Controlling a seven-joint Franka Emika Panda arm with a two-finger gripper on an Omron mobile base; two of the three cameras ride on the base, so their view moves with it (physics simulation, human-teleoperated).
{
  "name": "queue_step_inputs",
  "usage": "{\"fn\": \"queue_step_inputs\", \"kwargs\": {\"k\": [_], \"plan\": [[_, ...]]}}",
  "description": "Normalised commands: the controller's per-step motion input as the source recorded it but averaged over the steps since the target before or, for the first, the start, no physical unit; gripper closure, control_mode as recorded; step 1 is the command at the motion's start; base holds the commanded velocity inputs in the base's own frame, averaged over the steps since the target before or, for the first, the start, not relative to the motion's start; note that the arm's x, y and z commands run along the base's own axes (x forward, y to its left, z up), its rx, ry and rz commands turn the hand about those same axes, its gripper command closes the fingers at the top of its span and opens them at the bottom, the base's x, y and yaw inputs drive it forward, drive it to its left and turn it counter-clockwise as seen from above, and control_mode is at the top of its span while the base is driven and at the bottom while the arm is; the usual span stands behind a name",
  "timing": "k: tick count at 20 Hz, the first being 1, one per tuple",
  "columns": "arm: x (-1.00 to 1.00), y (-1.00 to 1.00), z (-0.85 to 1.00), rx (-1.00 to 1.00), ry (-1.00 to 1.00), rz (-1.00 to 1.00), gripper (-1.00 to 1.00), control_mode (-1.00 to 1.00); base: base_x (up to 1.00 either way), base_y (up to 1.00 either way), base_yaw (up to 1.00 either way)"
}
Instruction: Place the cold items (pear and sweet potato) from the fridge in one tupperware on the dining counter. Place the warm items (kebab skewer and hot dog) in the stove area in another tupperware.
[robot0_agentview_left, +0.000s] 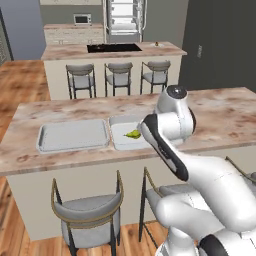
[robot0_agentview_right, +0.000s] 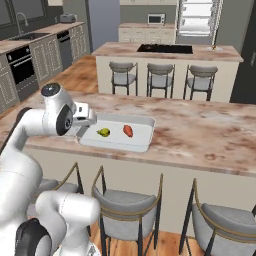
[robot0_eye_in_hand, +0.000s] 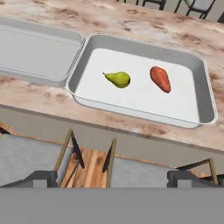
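With the fingers (robot0_eye_in_hand: 109, 177) released and empty, the firm, light pear (robot0_eye_in_hand: 118, 79) and sweet potato (robot0_eye_in_hand: 160, 78) were judged best gripped across their middles in the tupperware (robot0_eye_in_hand: 144, 46) near the bench (robot0_eye_in_hand: 35, 94) front edge.

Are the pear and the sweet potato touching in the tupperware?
Apart. In the hand view, bare white tupperware floor shows plainly between the pear and the sweet potato.

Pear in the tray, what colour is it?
Yellow-green pear, showing best in the hand view.
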Motion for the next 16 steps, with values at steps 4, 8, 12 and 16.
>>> {"fn": "queue_step_inputs", "kwargs": {"k": [4, 8, 12, 16], "plan": [[-1.00, 0.01, 0.55, -0.08, 0.00, 0.00, -1.00, -1.00, 0.00, 0.00, 0.00], [-1.00, 0.00, 0.50, -0.02, 0.00, 0.00, -1.00, -1.00, 0.00, 0.00, 0.00], [-1.00, 0.00, 0.42, 0.00, 0.00, 0.00, -1.00, -1.00, 0.00, 0.00, 0.00], [-1.00, 0.00, 0.32, 0.00, -0.03, -0.02, -1.00, -1.00, 0.00, 0.00, 0.00]]}}
